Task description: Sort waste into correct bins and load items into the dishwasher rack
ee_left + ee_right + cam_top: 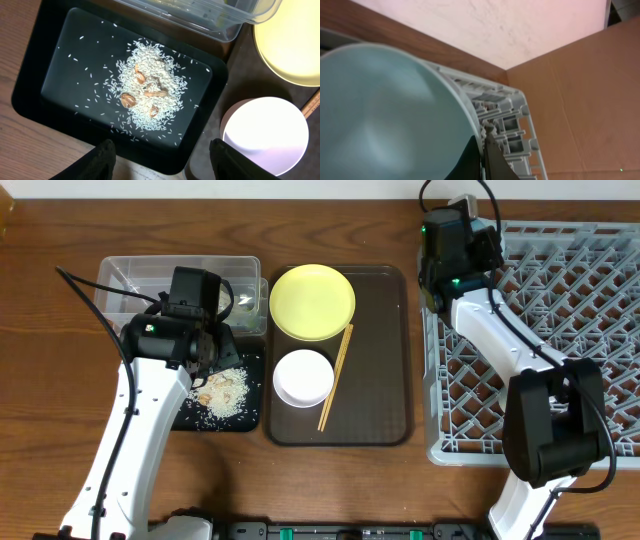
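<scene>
1. The left gripper (165, 152) hangs open over the black tray (60, 75). Its two dark fingers (102, 160) are spread wide, with nothing between them.
2. Directly beneath and just ahead of that gripper, rice (165, 75) lies heaped in the middle of the tray. A few brown scraps (128, 100) sit in the pile, and loose grains are scattered around it.
3. Beyond the tray, farther from the fingers, stands the tub (200, 15), its near wall touching or just beside the tray's far edge.
4. To the left gripper's right sits the brown tray (385, 380). It carries the plate (295, 45), the white bowl (265, 132) and the chopsticks (336, 375), which lie together beside the bowl.
5. The right gripper (484, 145) is clamped on the rim of the blue bowl (385, 115). The bowl fills the left of the wrist view, with one finger on each side of its edge.
6. The rack (560, 310) lies under and beside that gripper, which is poised at the rack's far left corner. The overhead view hides the bowl behind the wrist, so it is unclear whether the bowl touches the rack.
</scene>
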Robot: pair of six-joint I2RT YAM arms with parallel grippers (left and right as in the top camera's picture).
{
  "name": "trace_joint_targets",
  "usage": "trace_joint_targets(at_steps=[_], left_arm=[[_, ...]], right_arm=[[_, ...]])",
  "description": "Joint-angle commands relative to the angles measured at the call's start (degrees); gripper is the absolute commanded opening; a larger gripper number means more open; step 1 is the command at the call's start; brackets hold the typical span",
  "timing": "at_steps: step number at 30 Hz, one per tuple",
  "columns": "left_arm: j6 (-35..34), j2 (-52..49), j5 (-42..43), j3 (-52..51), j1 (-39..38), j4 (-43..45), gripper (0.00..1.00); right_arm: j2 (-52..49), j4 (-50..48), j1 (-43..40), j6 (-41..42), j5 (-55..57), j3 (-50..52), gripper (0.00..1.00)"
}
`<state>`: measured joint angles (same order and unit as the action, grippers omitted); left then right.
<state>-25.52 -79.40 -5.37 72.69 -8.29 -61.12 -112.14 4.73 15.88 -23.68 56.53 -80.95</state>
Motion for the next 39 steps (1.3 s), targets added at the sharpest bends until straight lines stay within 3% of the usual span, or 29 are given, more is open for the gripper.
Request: trace_joint_targets(at_steps=[1, 6, 11, 13, 33, 39], left_arm=[[-0.3, 0.4, -1.1, 0.5, 0.3, -0.1, 0.63], [-0.3, 0.4, -1.1, 0.5, 0.3, -0.1, 0.63], [-0.3, 0.4, -1.1, 0.5, 0.3, -0.1, 0.63], [-0.3, 0.4, -1.1, 0.5, 0.3, -0.1, 0.63], [-0.3, 0.4, -1.1, 0.5, 0.3, -0.1, 0.63], [-0.3, 0.4, -1.1, 0.5, 0.3, -0.1, 0.63]], right_arm=[[-1.2, 3.1, 0.8, 5.4, 0.2, -0.4, 0.01], [-1.1, 1.6, 0.5, 8.2, 7.4, -0.4, 0.01], [-1.1, -7.0, 0.0, -1.1, 10.1, -0.4, 0.01], [-1.1, -7.8, -0.3, -1.3, 10.0, -0.4, 0.01], [-4.2, -6.2, 0.4, -0.8, 11.1, -0.3, 0.01], [-4.2, -1.6, 2.6, 4.6, 10.5, -0.3, 0.01]])
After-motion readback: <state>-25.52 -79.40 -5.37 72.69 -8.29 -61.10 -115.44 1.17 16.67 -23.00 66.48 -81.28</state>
